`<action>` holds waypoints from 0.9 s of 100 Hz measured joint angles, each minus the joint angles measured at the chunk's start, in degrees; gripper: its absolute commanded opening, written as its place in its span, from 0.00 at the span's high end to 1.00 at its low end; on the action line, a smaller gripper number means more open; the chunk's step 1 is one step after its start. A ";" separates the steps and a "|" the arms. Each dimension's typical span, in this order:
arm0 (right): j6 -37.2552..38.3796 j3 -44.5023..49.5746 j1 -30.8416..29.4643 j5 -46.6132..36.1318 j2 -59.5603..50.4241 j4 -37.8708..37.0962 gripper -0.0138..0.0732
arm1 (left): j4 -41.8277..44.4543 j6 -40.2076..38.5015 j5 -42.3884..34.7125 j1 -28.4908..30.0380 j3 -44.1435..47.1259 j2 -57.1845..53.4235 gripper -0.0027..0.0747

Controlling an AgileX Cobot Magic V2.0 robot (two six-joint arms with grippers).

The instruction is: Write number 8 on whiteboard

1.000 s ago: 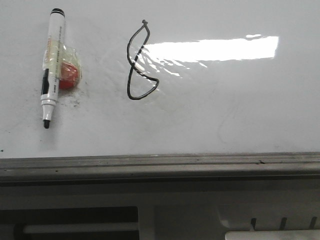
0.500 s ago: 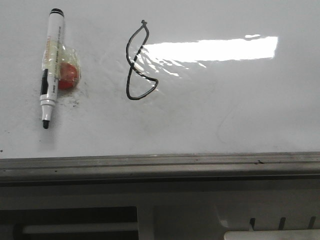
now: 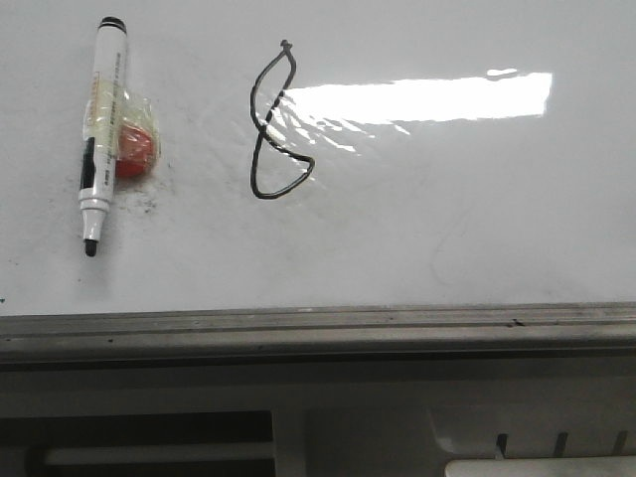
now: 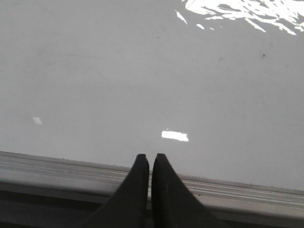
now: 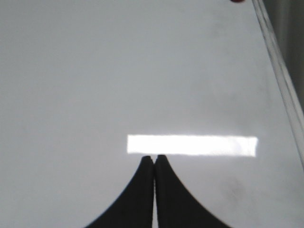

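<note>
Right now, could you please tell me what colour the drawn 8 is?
The number 8 is a thin black line on the whiteboard, clearest in the front view.

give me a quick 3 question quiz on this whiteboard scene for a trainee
1. True or false: the marker lies on the whiteboard with its cap off.
2. Seen from the front, the number 8 is: A) left of the marker, B) right of the marker, C) under the marker.
3. What are the left gripper and the right gripper holding?

Key
1. True: the dark tip is bare and points toward the grey edge rail.
2. B.
3. Nothing: both are shut and empty.
</note>
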 measured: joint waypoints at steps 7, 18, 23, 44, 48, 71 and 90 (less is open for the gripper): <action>0.44 0.00 -0.56 6.09 -1.48 -0.11 0.91 | 0.00 0.00 0.00 0.00 0.00 0.00 0.99; 0.58 0.00 -0.94 14.11 -1.84 -0.11 0.91 | 0.00 0.00 0.00 0.00 0.00 0.00 0.99; 0.58 0.00 -0.94 16.93 -1.84 -0.11 0.91 | 0.00 0.00 0.00 0.00 0.00 0.00 0.99; 0.58 0.00 -0.94 27.54 -1.84 -0.11 0.91 | 0.00 0.00 0.00 0.00 0.00 0.00 0.99; 0.58 0.00 -0.94 29.48 -1.84 -0.11 0.91 | 0.00 0.00 0.00 0.00 0.00 0.00 0.99; -8.18 0.00 -0.94 36.24 -1.84 5.90 0.91 | 0.00 0.00 0.00 0.00 0.00 0.00 0.99; -19.86 0.00 -0.94 36.24 -1.84 15.65 0.91 | 0.00 0.00 0.00 0.00 0.00 0.00 0.99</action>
